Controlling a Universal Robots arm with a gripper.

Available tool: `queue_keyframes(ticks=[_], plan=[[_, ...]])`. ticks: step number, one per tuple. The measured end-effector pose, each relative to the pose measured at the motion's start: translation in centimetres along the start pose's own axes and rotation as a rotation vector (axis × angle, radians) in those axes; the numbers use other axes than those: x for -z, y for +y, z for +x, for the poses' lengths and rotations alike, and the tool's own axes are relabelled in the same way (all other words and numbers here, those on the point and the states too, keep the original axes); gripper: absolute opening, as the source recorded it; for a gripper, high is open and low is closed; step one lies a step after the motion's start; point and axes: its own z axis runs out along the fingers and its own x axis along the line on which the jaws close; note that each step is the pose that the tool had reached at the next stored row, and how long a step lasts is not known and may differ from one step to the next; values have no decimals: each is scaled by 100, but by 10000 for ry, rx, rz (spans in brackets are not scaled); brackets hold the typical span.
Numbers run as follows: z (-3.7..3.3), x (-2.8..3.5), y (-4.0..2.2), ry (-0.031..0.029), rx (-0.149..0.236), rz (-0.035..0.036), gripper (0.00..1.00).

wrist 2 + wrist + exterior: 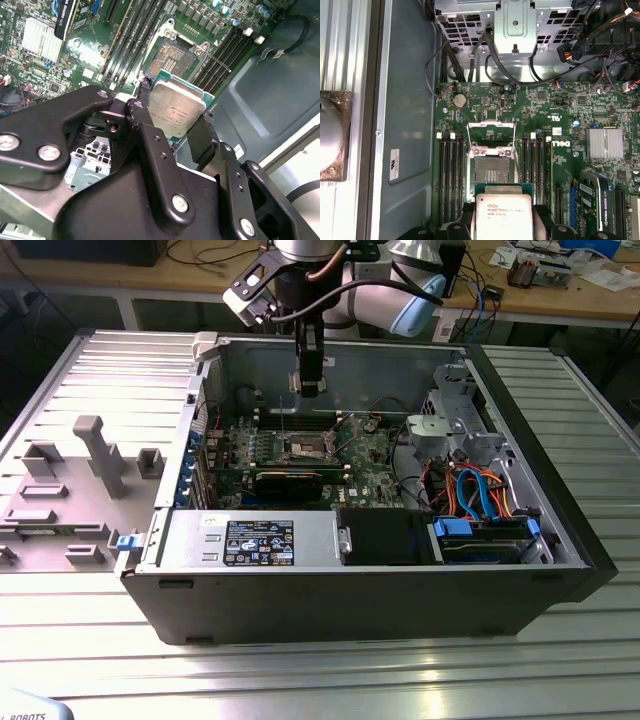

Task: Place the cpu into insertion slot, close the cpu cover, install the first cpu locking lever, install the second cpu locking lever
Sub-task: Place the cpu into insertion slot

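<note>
Second wrist view: the jaws are closed partway on the cpu point(177, 110), gripping it by two opposite edges, which leaves its underside free for seating. The chip sits between them, above and just short of the bare insertion slot point(172, 57). In the first wrist view the cpu cover point(492, 134) stands tilted up, leaving the socket exposed. In the exterior view the jaws hang in the upper middle of the frame, over the motherboard point(375, 455).

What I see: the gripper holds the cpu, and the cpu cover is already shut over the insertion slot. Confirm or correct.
One error. The gripper holds the cpu, but the cpu cover stands open, leaving the insertion slot bare, as the first wrist view shows.
</note>
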Motion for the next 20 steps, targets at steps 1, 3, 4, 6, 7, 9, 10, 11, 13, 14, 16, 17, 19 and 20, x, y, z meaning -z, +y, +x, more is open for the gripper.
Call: queue_keyframes(ticks=[1,3,4,6,7,9,10,11,13,14,16,17,19,20], plan=[[0,0,0,0,-1,0,54],[0,0,0,-1,-2,-1,54],[0,0,0,0,-2,0,54],[2,-5,-10,-7,-140,-6,54],[2,-14,-14,-14,-311,-12,54],[13,-26,-14,-21,-457,-11,54],[25,-47,-6,-21,-463,-6,54],[42,-70,-6,-25,-461,-1,54],[88,-118,9,-77,-434,1,54],[92,-124,9,-84,-423,1,54],[93,-151,9,-149,-376,-6,54],[93,-150,9,-151,-375,-10,54],[93,-150,8,-150,-373,-12,54],[94,-152,5,-148,-375,-44,54]])
